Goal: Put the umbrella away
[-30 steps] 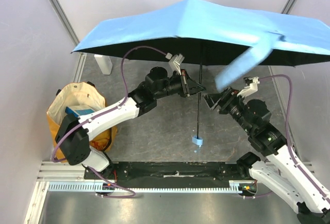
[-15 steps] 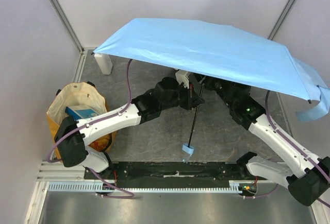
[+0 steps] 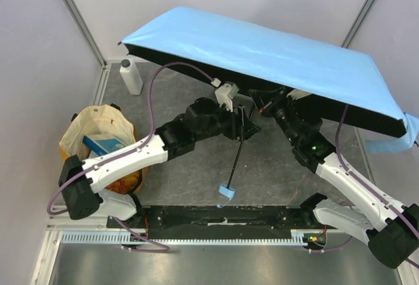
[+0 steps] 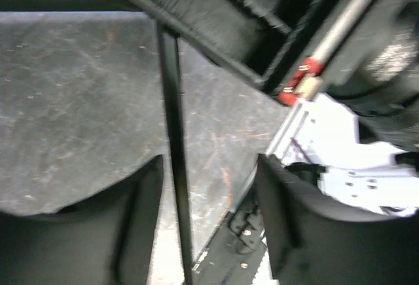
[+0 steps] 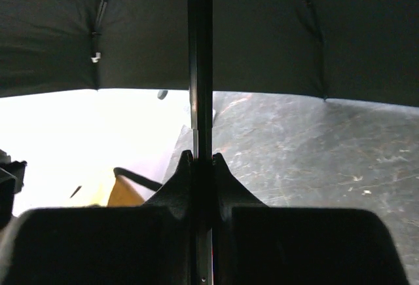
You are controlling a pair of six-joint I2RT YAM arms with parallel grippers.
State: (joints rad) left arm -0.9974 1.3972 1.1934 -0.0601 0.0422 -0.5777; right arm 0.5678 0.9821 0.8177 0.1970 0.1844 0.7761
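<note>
Spreading wide above the bench [image 3: 190,167], the open umbrella [image 3: 262,52] shows its sky-blue canopy tilted, the high side to the far left and the low side to the right. Its black shaft [image 3: 237,147] runs down from under the canopy toward the near edge of the bench and ends in a small blue piece [image 3: 226,192]. The right end effector [image 5: 200,160] is clamped on this shaft, with both fingers pressed together around it just under the dark inside of the canopy. The left end effector [image 4: 209,164] has its fingers apart. The shaft passes between them, closer to the left finger, and I cannot tell if it touches it. A yellow-and-cream tote bag [image 3: 98,141] stands at the left side of the bench, and a white bottle [image 3: 131,76] stands at the far left corner.
</note>
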